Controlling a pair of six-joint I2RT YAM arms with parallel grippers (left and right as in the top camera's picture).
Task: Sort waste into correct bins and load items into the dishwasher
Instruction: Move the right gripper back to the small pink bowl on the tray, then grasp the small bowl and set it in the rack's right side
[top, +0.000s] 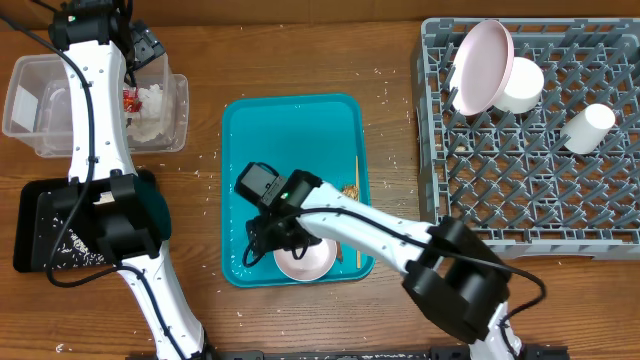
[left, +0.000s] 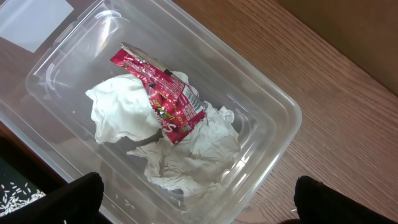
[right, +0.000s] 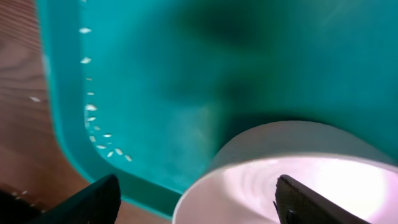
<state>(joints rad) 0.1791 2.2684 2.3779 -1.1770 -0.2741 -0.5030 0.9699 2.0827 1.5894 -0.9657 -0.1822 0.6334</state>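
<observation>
Two spread wide — left gripper (left: 199, 208) over clear tub (left: 277, 121) | right gripper (right: 202, 202) straddling bowl (right: 298, 168) rim, near teal tray (right: 155, 93) edge

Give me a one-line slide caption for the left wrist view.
Red-and-white wrapper lying on crumpled white napkin inside the clear rectangular plastic tub, left tool open above.
</observation>
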